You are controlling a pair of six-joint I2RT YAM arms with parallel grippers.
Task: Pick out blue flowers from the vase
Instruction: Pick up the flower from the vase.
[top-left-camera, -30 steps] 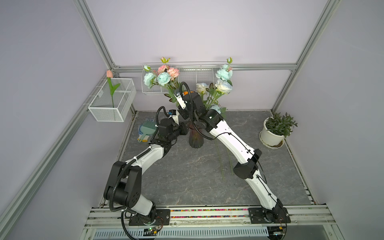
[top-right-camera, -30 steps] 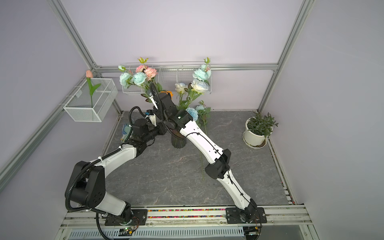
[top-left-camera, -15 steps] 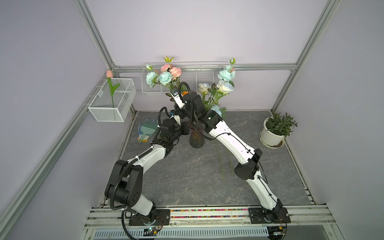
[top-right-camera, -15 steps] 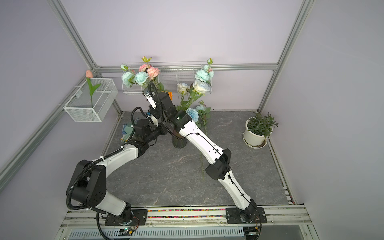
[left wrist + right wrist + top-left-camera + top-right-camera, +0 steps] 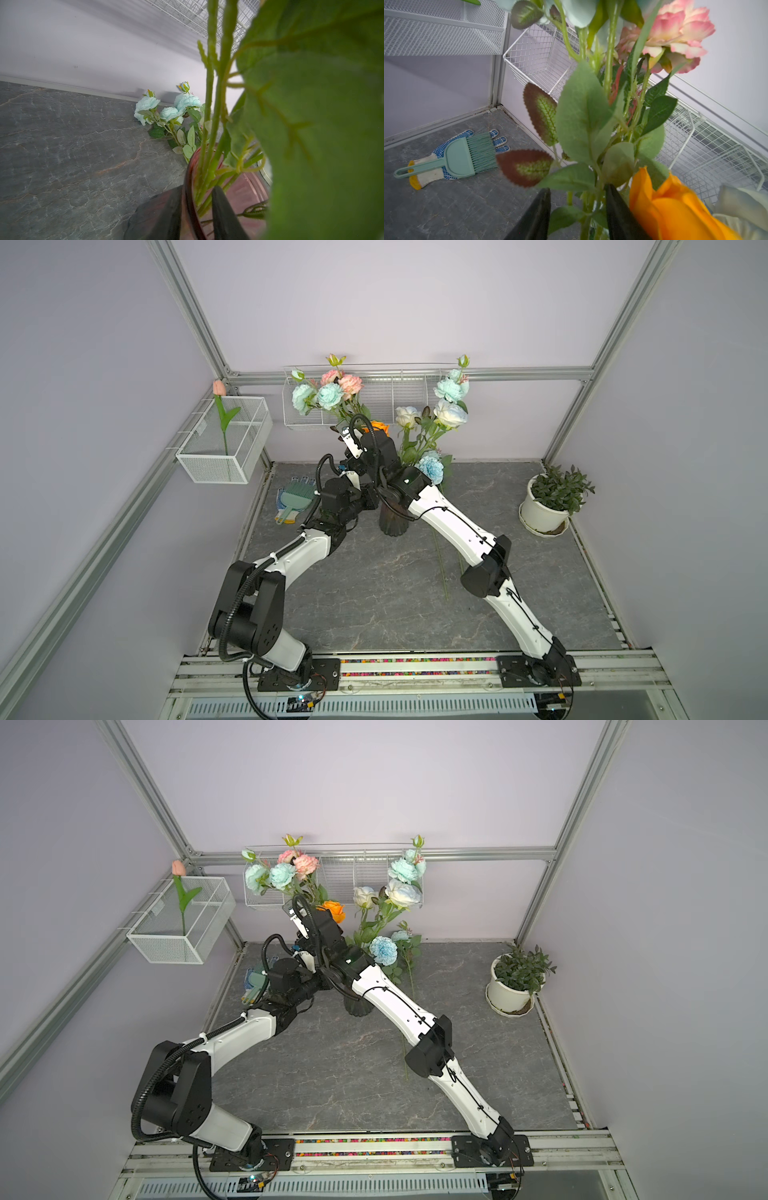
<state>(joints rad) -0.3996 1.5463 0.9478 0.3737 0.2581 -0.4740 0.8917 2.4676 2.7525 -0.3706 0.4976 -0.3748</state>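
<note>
The dark ribbed vase (image 5: 390,522) (image 5: 356,1006) stands mid-floor, full of stems. My left gripper (image 5: 196,188) is shut on the vase's rim (image 5: 188,187), with one finger outside and one inside. My right gripper (image 5: 578,192) is raised among the stems above the vase; its jaws stand apart around thin green stems without pressing them. Blue flowers (image 5: 328,394) lean left beside pink carnations (image 5: 345,379), and more blue flowers (image 5: 451,387) rise on the right. An orange rose (image 5: 675,207) is next to the right gripper. Other blue flowers (image 5: 172,110) (image 5: 381,950) lie on the floor behind the vase.
A white pot with a green plant (image 5: 548,502) stands at the right wall. A wire basket holding a pink tulip (image 5: 224,443) hangs on the left wall, and a long wire basket (image 5: 395,393) on the back wall. A teal brush on gloves (image 5: 452,158) lies in the back left corner.
My left gripper has closed on the vase rim. My right gripper has shifted slightly up and left among the stems, its jaws a little wider. The left bunch has swayed slightly.
</note>
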